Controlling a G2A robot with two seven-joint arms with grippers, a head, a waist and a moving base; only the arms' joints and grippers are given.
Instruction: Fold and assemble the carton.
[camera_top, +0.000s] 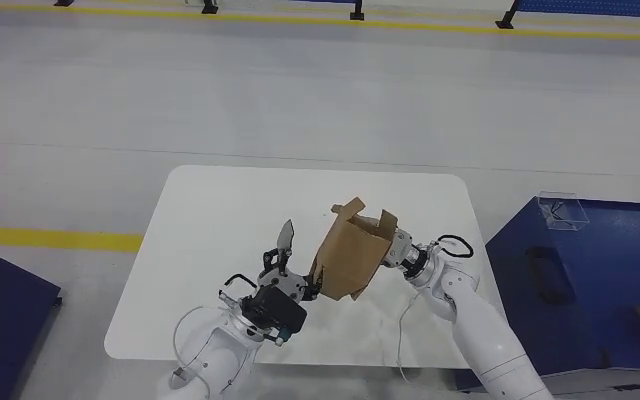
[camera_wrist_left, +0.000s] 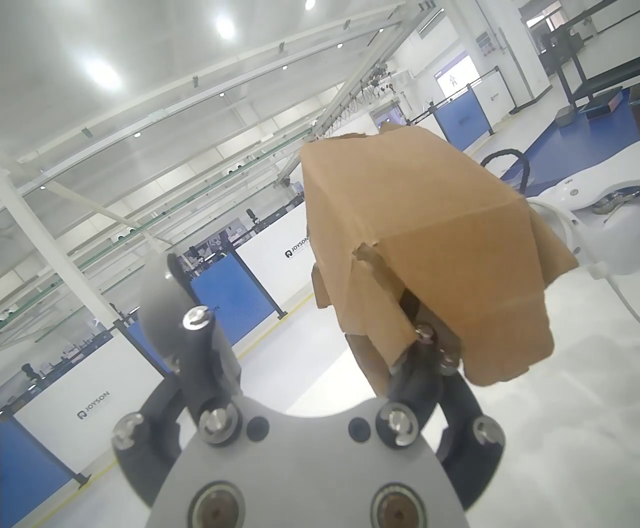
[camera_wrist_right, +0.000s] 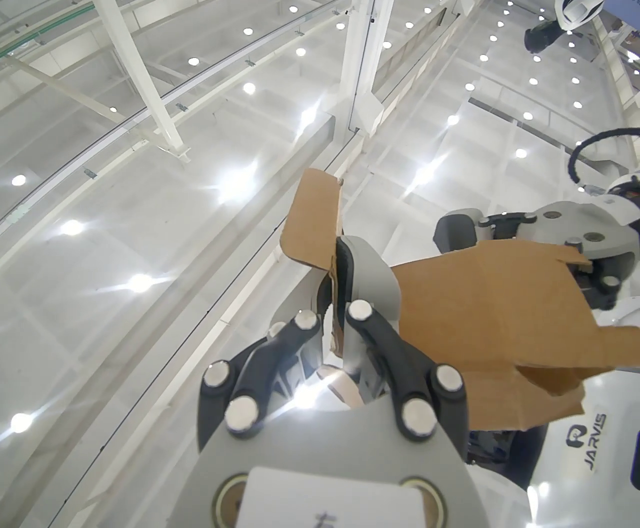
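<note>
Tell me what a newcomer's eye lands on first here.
A brown carton, half-folded with loose flaps, hangs tilted above the white table. The right gripper pinches one flap, while the left gripper is spread open with one finger among the carton's end flaps.

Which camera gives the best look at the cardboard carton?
The top view: the whole carton shows, tilted over the table. The left wrist view shows its outer faces close up; the right wrist view, some flaps.
</note>
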